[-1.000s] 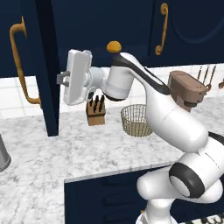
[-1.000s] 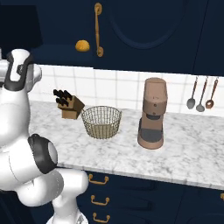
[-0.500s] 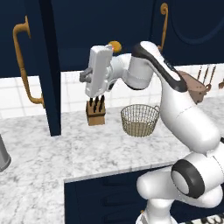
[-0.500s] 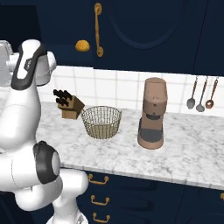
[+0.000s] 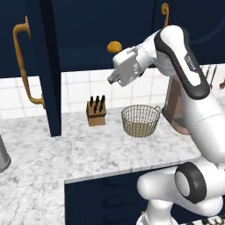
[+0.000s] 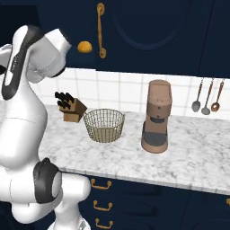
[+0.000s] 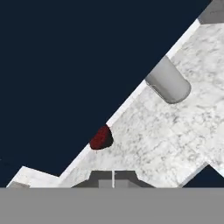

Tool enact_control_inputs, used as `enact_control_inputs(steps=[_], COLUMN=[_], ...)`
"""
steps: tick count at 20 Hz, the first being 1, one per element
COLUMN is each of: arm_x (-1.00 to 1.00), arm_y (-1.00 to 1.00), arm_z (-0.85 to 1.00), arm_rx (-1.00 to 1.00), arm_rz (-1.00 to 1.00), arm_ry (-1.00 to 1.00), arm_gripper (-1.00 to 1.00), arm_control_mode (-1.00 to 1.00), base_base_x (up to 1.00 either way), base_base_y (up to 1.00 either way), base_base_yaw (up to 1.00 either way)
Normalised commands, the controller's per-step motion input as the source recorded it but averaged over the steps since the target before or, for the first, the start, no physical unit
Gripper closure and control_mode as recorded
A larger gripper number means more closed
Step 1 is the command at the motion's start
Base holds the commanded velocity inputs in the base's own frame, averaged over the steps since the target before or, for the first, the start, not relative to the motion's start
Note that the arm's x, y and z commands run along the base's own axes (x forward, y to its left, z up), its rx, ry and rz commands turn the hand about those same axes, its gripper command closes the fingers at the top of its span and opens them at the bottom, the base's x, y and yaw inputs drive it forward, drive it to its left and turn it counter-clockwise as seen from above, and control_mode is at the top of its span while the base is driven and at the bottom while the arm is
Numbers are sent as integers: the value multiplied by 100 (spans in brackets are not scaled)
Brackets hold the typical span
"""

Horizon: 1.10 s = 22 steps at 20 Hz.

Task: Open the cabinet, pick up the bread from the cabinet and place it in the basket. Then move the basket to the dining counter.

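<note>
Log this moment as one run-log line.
cabinet door: open | bread: in cabinet | basket: empty, on worktop | claw: shut, empty

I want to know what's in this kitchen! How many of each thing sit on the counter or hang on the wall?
Basket: 1
Knife block: 1
Coffee machine: 1
Hanging spoons: at least 4
Total: at least 7
</note>
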Motion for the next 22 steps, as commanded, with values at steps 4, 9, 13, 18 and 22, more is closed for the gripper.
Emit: enact_control_inputs(steps=[4, 9, 13, 18, 22], arm_x=[20, 33, 25, 25, 35], arm_y=[-26, -28, -48, -35, -34], arm_z=[-8, -1, 8, 21, 6], arm_rx=[-36, -34, -28, -20, -8], arm_rz=[-56, -55, -54, -41, -25], arm_ry=[-31, -22, -4, -12, -16], arm_gripper=[100, 100, 100, -100, -100], arm_control_mode=[-100, -100, -100, -100, -100], base_base_x=[0, 0, 0, 0, 0], base_base_y=[0, 0, 0, 0, 0], base_base_yaw=[0, 0, 0, 0, 0])
